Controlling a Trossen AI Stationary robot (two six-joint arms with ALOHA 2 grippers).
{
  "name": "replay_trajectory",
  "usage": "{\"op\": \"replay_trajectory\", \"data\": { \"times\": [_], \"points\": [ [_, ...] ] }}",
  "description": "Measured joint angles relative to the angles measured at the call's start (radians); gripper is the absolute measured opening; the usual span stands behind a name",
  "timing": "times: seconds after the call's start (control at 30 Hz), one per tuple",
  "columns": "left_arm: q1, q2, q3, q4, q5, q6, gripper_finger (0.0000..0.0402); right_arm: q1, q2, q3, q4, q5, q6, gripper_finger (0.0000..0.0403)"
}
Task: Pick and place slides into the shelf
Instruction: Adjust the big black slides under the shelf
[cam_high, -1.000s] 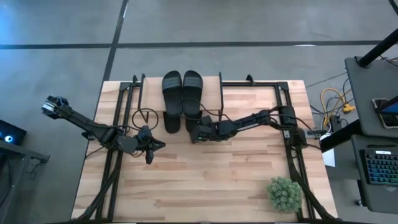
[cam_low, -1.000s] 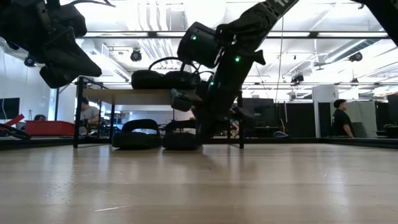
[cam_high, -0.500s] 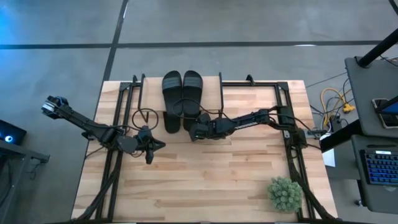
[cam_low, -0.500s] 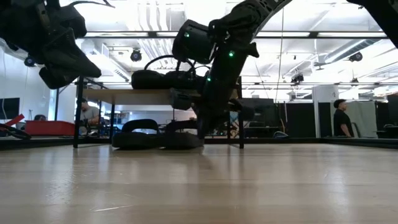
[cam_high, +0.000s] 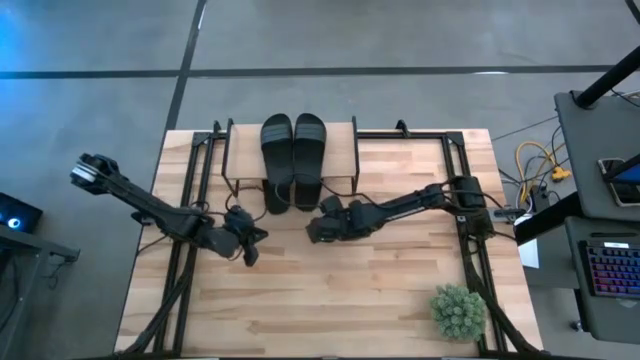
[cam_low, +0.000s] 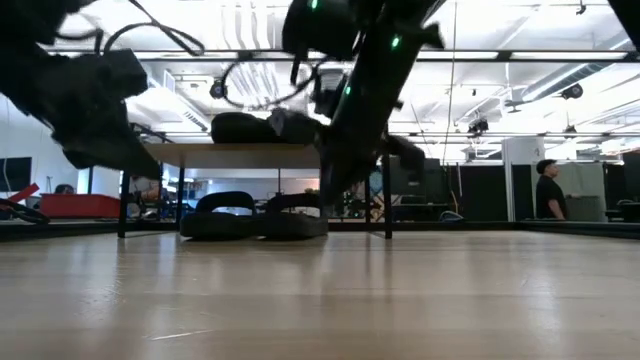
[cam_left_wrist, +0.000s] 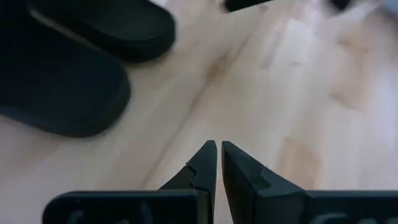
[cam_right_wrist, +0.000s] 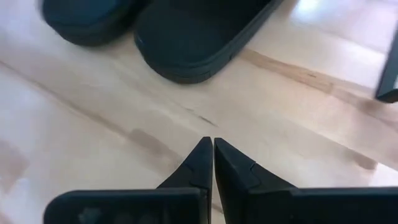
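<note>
The shelf (cam_high: 342, 150) stands at the table's far edge; its light plank (cam_low: 215, 155) rests on thin black legs. Two black slides (cam_high: 292, 145) lie side by side on the plank. Two more slides (cam_low: 255, 215) rest sole-down on the table under it, their near ends (cam_high: 290, 202) sticking out. My right gripper (cam_high: 314, 232) hovers shut above the table just near of those ends, which its wrist view shows as slides (cam_right_wrist: 186, 37). My left gripper (cam_high: 250, 250) hangs shut to the left of it, also over bare wood (cam_left_wrist: 217, 155).
Black rails (cam_high: 195, 180) run along both sides of the table. A cable loop (cam_high: 235, 187) lies by the shelf's left legs. A green plant (cam_high: 458, 312) sits at the near right corner. People (cam_low: 548, 190) are in the room beyond. Bare wood spreads near of both grippers.
My right gripper stood at the near end of the right slide under the shelf, and that slide moved left, closing the gap to its neighbour. The gripper then drew back toward the near edge and rose clear. My left arm shifted slightly toward the near edge and dropped lower.
</note>
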Motion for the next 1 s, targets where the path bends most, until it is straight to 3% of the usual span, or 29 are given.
{"op": "replay_trajectory", "data": {
  "times": [0.17,0.47,0.63,0.77,1.0],
  "points": [
    [0.055,0.112,0.003,0.024,-0.063,-0.076,0.0010,0.044,-0.066,0.000,-0.074,0.064,0.059,0.0009],
    [0.208,0.234,0.026,0.133,-0.075,-0.041,0.0010,0.071,-0.120,0.000,-0.259,0.107,0.166,0.0009],
    [0.255,0.279,0.023,0.225,-0.071,-0.033,0.0010,0.081,-0.120,-0.001,-0.269,0.107,0.176,0.0009],
    [0.279,0.306,0.031,0.288,-0.046,0.057,0.0010,0.087,-0.120,-0.002,-0.276,0.107,0.176,0.0009],
    [0.332,0.382,0.031,0.290,0.000,0.081,0.0010,0.087,-0.120,-0.002,-0.279,0.107,0.176,0.0009]
  ]
}}
